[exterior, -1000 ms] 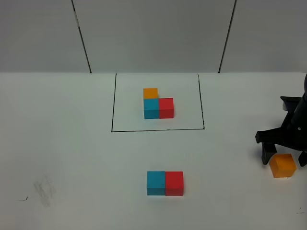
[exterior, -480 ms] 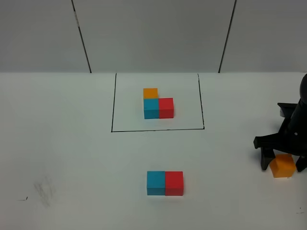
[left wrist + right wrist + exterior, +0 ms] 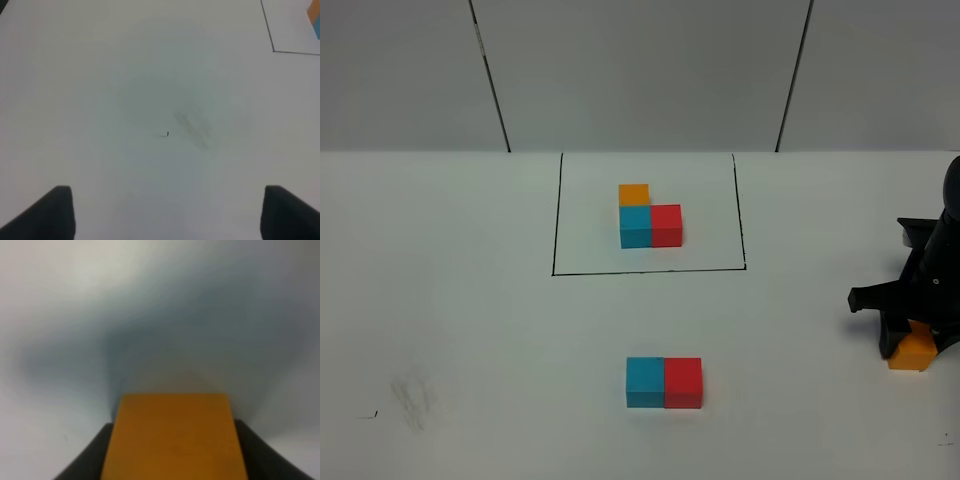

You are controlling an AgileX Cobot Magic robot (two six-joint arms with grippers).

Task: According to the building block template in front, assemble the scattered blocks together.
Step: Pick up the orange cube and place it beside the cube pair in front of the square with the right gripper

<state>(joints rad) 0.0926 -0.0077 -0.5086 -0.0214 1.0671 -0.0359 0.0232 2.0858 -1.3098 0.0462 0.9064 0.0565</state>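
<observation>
A: Right fingers (image 3: 87, 462)?
B: Clamped on the orange block (image 3: 172, 437), one finger on each side face. Block sits on the desk (image 3: 470, 300), faces square to the fingers.
A: Around it?
B: Cyan block (image 3: 645, 383) and red block (image 3: 683, 383) touch, well apart toward the left arm's side; the pair's long axis runs left-right. Template (image 3: 648, 218) lies farther off, black-framed.
A: Left fingers (image 3: 47, 212)?
B: Spread wide over the desk, near a scuff mark (image 3: 192, 130).
</observation>
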